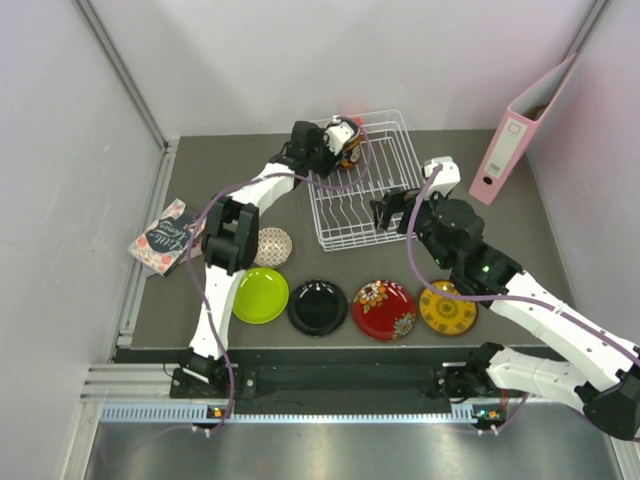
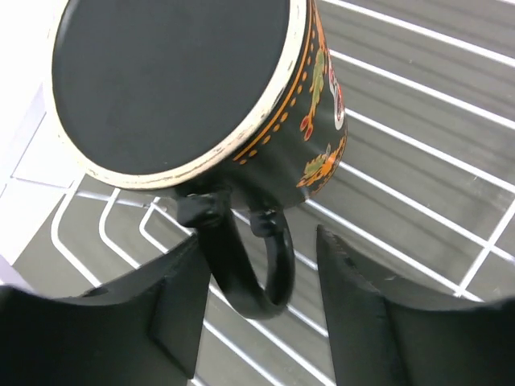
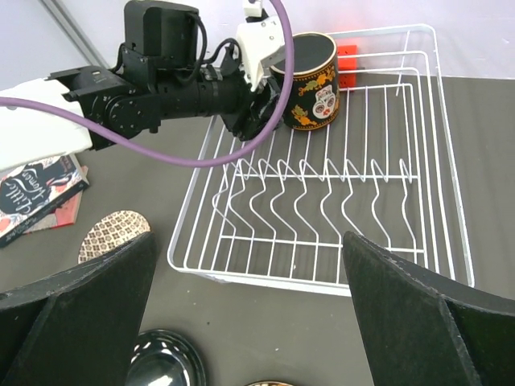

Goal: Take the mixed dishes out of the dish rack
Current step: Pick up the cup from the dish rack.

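The dish rack [image 1: 345,243] holds only the dark mug [image 1: 349,141], which stands base-up in the far left corner. My left gripper [image 1: 334,143] is at the mug, its jaws on either side of the handle [image 2: 256,269]. A gap shows beside the right finger [image 2: 362,305], so it is open. My right gripper [image 1: 390,212] hovers wide open and empty over the rack's near edge [image 3: 265,279]. On the table in front lie the lime plate [image 1: 260,295], black plate [image 1: 317,307], red floral plate [image 1: 383,309], yellow plate [image 1: 447,307] and the beige bowl [image 1: 271,247].
A pink ring binder [image 1: 515,130] leans against the right wall beside the rack. A book [image 1: 168,235] lies at the left edge of the mat. White walls close in the left, back and right.
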Controlling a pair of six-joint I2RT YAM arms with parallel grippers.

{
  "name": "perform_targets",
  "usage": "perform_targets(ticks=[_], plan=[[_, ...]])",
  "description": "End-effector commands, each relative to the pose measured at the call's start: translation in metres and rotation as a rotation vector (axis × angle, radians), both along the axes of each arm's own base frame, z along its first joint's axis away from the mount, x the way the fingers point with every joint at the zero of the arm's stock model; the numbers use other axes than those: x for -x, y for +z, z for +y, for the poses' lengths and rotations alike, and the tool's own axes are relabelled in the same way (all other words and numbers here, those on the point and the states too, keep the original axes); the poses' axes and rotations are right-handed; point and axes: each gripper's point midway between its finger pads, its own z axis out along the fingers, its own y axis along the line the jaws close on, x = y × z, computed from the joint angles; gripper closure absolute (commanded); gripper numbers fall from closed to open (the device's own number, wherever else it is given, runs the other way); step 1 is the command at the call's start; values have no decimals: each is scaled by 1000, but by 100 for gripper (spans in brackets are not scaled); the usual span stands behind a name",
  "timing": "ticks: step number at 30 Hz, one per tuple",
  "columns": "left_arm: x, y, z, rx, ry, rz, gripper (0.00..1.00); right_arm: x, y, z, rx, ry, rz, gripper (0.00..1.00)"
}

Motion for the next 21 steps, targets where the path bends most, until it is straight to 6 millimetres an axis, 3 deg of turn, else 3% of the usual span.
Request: perform_targets(ticks=[1,5,7,10,13,21], plan=[[-17,24,-5,50,0,-95,51,-2,8,-2,-28,-24,-28,4],[-14,19,-5,67,3,-83,69,-4,1,-1,-22,-28,-14,4],[-14,30,-8,95,-3,-113,77,-6,-2,1,-20,-27,-5,4],[-9,28,-8,103,-7,-99,83,-6,-4,2,-20,-26,2,4],[-4,36,-9,119,-18,-101,98,-7,-7,5,-22,-20,10,4],[5,65,-16,159,-10,-127,100,-6,-3,4,-42,-22,7,4]])
